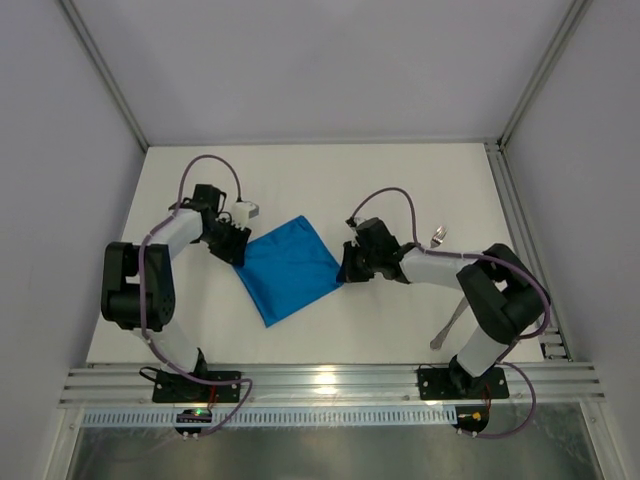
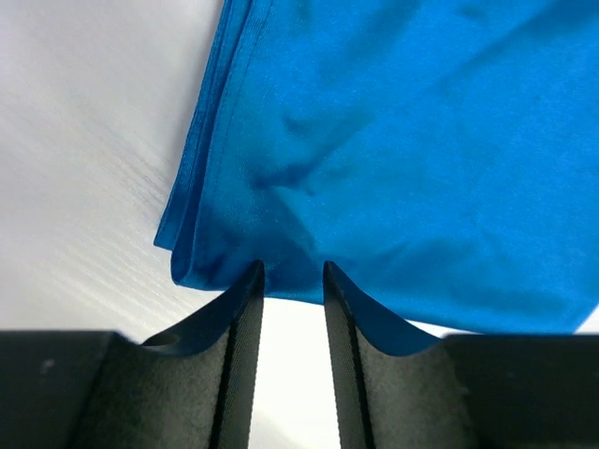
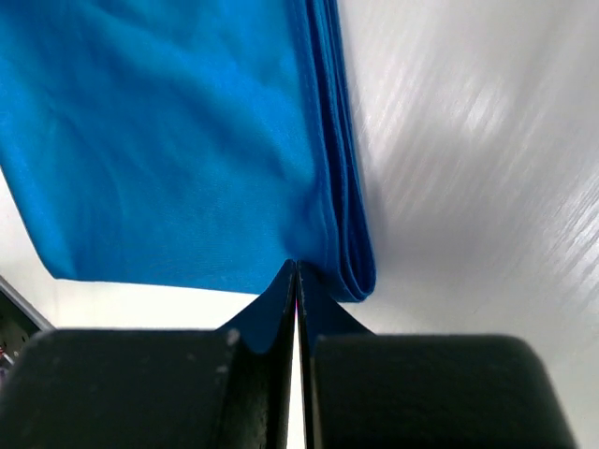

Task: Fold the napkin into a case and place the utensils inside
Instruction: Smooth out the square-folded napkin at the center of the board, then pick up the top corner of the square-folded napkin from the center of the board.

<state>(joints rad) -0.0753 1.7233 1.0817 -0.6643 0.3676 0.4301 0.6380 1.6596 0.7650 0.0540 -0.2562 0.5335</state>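
Now your left gripper (image 2: 291, 273) stands spread at the folded napkin's (image 1: 290, 265) left corner on the table (image 1: 400, 180); your right gripper (image 3: 297, 267) is pressed together at its right corner.

Folded blue napkin (image 1: 290, 268) lies flat directly ahead of the left gripper (image 2: 292, 271), its hem at the parted fingertips. It also lies ahead of the right gripper (image 3: 297, 267), whose closed tips pinch its corner. Bare white table (image 1: 330, 180) stays open to the left of the left gripper and to the right of the right gripper, where a fork (image 1: 438, 237) rests further back and a knife nearer the front, well apart from the cloth.
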